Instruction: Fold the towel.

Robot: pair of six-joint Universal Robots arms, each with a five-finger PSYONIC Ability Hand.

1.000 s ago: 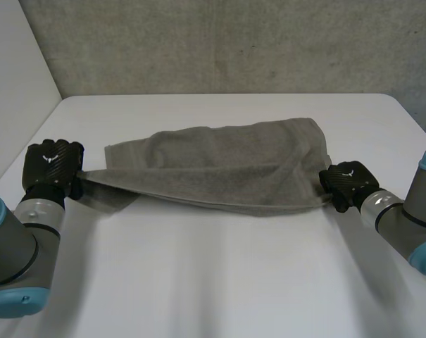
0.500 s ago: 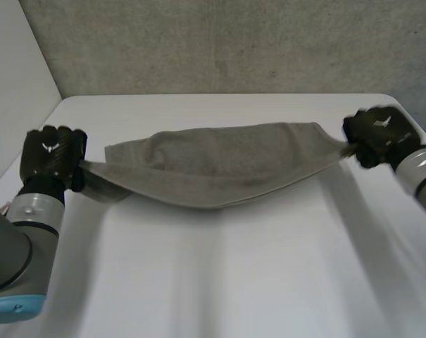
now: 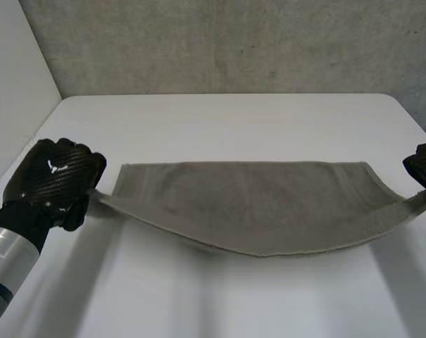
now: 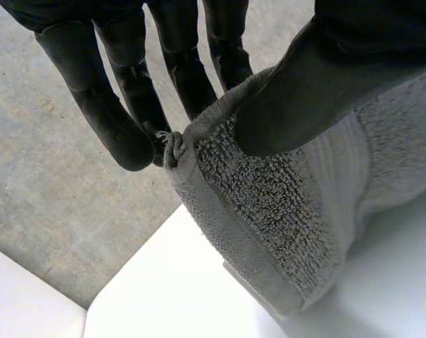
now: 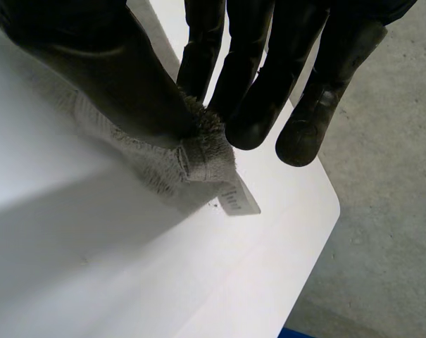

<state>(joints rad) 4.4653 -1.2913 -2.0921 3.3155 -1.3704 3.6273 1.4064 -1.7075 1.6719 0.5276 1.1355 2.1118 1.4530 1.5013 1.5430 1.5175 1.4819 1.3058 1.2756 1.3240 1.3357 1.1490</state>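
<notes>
Head view: a white table (image 3: 234,116) is seen, backed by a grey concrete wall (image 3: 234,42). One grey towel (image 3: 255,204) is stretched between the two hands, its near edge sagging in the middle. The left hand (image 3: 54,182) is closed on one end corner and the right hand (image 3: 425,163) on the opposite end. Nothing is placed between the hands but the towel.

Left wrist view: a towel corner (image 4: 269,204) is pinched between the thumb and the fingers (image 4: 93,98) of the left hand (image 4: 325,77). Looped pile and a flat woven hem band are shown. The table (image 4: 389,289) lies under the palm and concrete wall (image 4: 44,197) past the fingertips.

Right wrist view: the other corner (image 5: 198,160) is pinched by the right hand (image 5: 107,70), thumb against fingers (image 5: 269,77). One small white label (image 5: 239,200) hangs from that corner. The table corner (image 5: 198,282) lies below the hand, with floor (image 5: 389,176) beyond.

Count: one towel, one label, two hands.
</notes>
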